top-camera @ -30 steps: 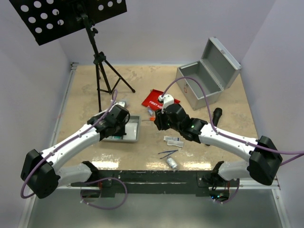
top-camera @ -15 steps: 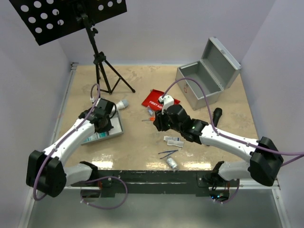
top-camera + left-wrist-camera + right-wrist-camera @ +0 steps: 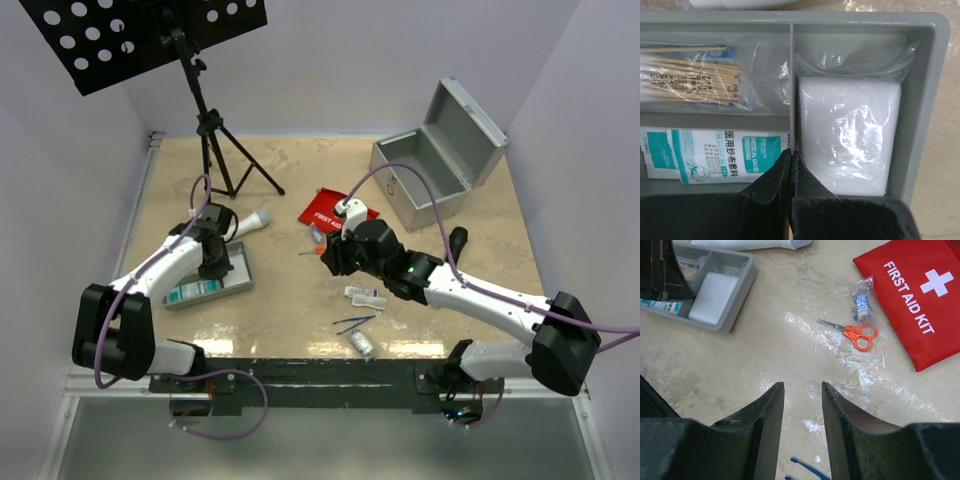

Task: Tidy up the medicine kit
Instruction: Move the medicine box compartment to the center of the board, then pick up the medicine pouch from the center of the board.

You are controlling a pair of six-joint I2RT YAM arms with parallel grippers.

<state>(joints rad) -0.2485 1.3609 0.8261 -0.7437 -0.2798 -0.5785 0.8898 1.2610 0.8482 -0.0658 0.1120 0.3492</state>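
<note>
The grey divided tray (image 3: 238, 286) lies at the left of the table. My left gripper (image 3: 214, 264) is shut on its middle divider wall (image 3: 791, 90); its fingertips (image 3: 785, 159) pinch the wall. The tray (image 3: 935, 100) holds cotton swabs (image 3: 690, 75), a gauze dressing packet (image 3: 715, 155) and a white pad (image 3: 845, 135). My right gripper (image 3: 328, 262) is open and empty above bare table (image 3: 802, 390). The red "FIRST AID KIT" pouch (image 3: 330, 212) lies beyond it and shows in the right wrist view (image 3: 915, 295). The silver-grey metal case (image 3: 425, 180) stands open at the back right.
Orange scissors (image 3: 855, 332) and a small clear packet (image 3: 860, 300) lie beside the pouch. A white tube (image 3: 250, 222) lies behind the tray. Packets (image 3: 365, 295), blue tweezers (image 3: 355, 323) and a vial (image 3: 361, 343) lie near the front. The black tripod stand (image 3: 210, 150) is at the back left.
My left gripper has dragged the tray to the left, away from the table's middle, and turned it. The right gripper has barely moved and stays open.
</note>
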